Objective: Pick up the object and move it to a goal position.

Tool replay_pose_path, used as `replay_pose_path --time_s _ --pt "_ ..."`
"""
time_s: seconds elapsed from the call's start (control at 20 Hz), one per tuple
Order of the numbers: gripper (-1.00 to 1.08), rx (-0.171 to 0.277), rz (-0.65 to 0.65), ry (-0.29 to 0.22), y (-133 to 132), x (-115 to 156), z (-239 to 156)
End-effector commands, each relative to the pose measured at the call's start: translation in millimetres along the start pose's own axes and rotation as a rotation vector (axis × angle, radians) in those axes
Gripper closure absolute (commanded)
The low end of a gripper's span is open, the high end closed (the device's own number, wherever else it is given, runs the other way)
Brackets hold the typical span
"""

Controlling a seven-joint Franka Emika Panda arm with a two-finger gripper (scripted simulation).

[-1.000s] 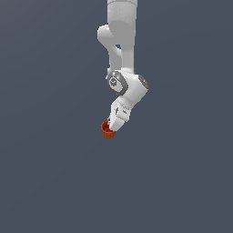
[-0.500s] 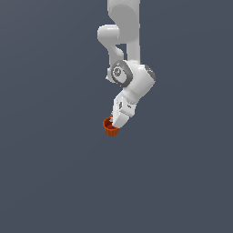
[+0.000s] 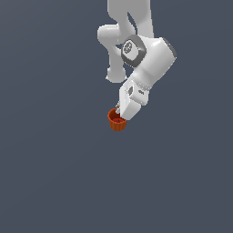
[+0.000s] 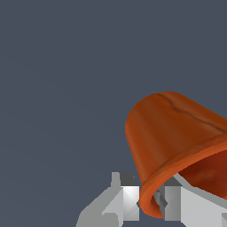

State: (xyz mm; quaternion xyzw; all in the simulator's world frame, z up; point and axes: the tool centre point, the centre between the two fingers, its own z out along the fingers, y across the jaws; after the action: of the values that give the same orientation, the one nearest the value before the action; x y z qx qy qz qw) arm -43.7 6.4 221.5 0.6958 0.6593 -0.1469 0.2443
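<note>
The orange-red ribbed cup [image 3: 118, 121] hangs at the tip of my gripper [image 3: 121, 113], over the plain grey ground. In the wrist view the cup [image 4: 170, 133] is tilted and fills the corner of the picture. My gripper [image 4: 150, 201] is shut on its thick rim, with one finger [image 4: 125, 197] outside the wall and the other inside the cup. The arm reaches down from the top of the exterior view, with the wrist bent toward the exterior view's left.
A plain dark grey surface [image 3: 54, 173] lies all around. No other object shows in either view.
The arm has swung toward the exterior view's right and looks larger. The cup has gone with it, a little up and to the right, still held.
</note>
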Motion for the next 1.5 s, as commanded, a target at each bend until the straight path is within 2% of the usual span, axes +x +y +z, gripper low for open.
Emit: replay_pose_path --time_s 0.0,0.65,1.45 --pt "1.08 0.000 0.000 0.003 12 -7 -27" --pt "1.08 0.000 0.000 0.004 67 -37 -147" --pt "1.08 -0.003 0.003 -0.003 114 -61 -239"
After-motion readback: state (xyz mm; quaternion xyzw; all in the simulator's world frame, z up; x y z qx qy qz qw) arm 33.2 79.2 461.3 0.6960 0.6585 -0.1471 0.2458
